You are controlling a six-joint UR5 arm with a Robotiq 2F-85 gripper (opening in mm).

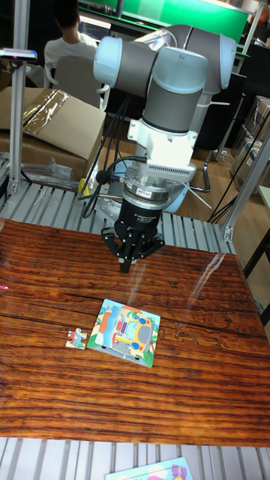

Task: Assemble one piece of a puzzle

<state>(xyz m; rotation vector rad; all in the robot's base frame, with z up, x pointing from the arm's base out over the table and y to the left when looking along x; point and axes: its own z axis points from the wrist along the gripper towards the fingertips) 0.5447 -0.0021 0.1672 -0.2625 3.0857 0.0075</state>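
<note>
- Tool (125, 264) hangs above the far half of the worktop (195, 360), pointing straight down from the arm (161, 82), and I see it from the front.
- Its 2 fingers (124, 262) come together at a single dark tip, so I read the tool as clenched, with nothing between the fingers.
- The tip appears to hang above the wood grain, though I cannot tell from this 1 view whether it clears the surface or touches it.
- The loose puzzle piece (76, 339) lies flat on the worktop, nearer to me than the tool and off to the picture's left of it, well apart from the fingers.
- That piece is small, pale-edged, with red and blue print on it; the print is too small for me to make out.
- It sits just beside the left edge of the puzzle board (124, 331), and I cannot tell whether the 2 touch.
- The puzzle board lies flat and slightly turned, showing a cartoon bus picture, and it sits almost directly in front of the tool, on the near side of it.
- Behind the worktop I see a cardboard box (52, 124) at the left and a seated person (64, 41) with their back to me.
- A second printed board (154, 471) pokes in at the bottom edge of the picture, off the wooden surface.
</note>
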